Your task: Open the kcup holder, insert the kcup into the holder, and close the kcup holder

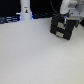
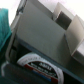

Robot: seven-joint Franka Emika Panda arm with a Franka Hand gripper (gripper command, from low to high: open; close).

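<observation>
The kcup holder (image 1: 61,27) is a black boxy unit with two stacked fronts, standing tilted at the back of the white table towards the exterior view's right. My gripper (image 1: 69,19) hangs at its upper right corner, very close to it or touching. In the wrist view the holder's dark grey face (image 2: 42,35) fills the frame. Below it is an open gap where a round pod (image 2: 37,67) with a white rim and a dark label lies. Two pale fingers (image 2: 75,39) of my gripper (image 2: 69,27) stand apart with nothing seen between them. The kcup is in the open gap.
A white bottle-like object (image 1: 25,12) with a blue glow at its base stands at the back on the exterior view's left. Dark clutter lines the far table edge (image 1: 10,20). A teal shape (image 2: 5,25) shows beside the holder in the wrist view.
</observation>
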